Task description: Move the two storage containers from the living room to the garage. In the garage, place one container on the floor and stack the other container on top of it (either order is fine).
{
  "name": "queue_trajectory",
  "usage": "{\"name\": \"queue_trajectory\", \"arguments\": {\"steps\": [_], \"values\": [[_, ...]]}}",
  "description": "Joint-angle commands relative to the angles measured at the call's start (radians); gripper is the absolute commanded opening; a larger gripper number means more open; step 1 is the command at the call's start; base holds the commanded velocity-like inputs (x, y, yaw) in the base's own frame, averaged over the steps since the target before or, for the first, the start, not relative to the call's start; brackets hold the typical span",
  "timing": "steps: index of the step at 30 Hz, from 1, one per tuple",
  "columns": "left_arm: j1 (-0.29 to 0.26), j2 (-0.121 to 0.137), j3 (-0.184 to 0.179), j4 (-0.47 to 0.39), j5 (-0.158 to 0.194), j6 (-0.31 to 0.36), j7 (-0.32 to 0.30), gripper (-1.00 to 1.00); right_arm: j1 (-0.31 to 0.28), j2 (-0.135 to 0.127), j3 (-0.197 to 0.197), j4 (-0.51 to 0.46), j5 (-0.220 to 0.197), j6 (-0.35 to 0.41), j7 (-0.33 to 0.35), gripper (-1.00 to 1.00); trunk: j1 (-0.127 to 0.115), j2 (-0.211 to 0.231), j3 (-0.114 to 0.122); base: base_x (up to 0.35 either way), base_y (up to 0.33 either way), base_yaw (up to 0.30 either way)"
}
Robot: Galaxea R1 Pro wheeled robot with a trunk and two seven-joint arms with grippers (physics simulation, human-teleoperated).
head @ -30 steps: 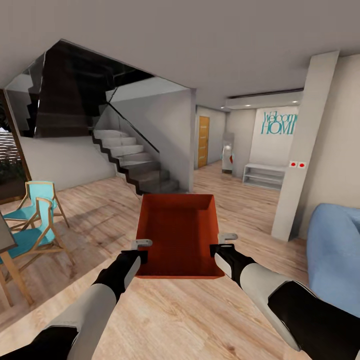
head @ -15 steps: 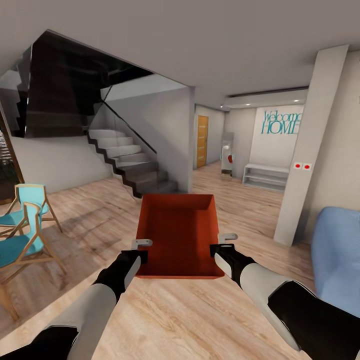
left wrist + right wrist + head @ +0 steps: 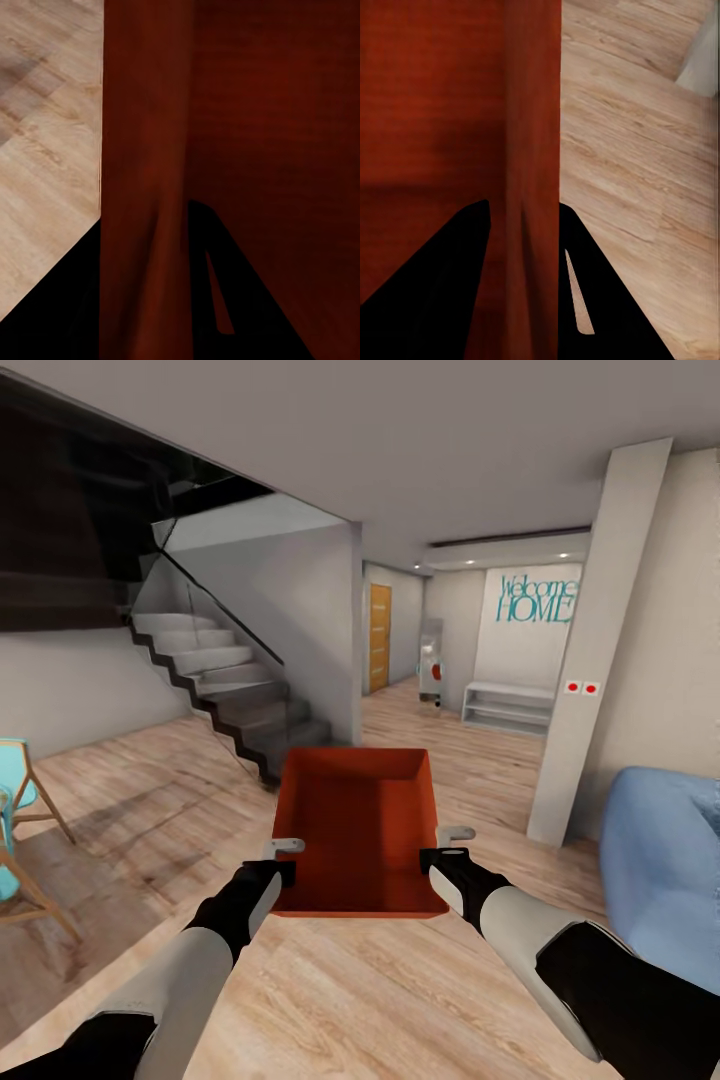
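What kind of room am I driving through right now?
Looks like an open living area of a house: wood plank floor, a staircase, a blue sofa, and a "Welcome HOME" wall sign.

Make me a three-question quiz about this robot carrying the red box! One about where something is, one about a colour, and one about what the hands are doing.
1. Where is the blue sofa?
A. On the robot's right
B. On the stairs
C. Inside the box

2. What colour is the storage container?
A. Green
B. Orange-red
C. White

3. How is the container held?
A. It lies on the floor
B. One gripper holds it
C. Both grippers clamp its side walls

Answers:
1. A, the sofa sits at the right edge of the head view.
2. B, its walls and bottom are orange-red.
3. C, the left gripper and the right gripper each pinch a side wall, and the container hangs above the wood floor.
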Motion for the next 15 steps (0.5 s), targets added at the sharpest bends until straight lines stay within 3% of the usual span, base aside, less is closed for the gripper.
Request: {"name": "queue_trajectory", "arguments": {"steps": [1,15], "values": [[0.000,0.000,0.001,0.001,0.030,0.002,0.005,-1.00,0.000,-0.001,0.076,-0.003,0.022,-0.045,-0.093,-1.00,0.001,-0.001,-0.002,0.322,0.000,-0.167],[0.000,0.000,0.001,0.000,0.030,0.002,0.005,-1.00,0.000,-0.001,0.076,-0.003,0.022,-0.046,-0.093,-1.00,0.001,-0.001,-0.018,0.322,0.000,-0.167]]}}
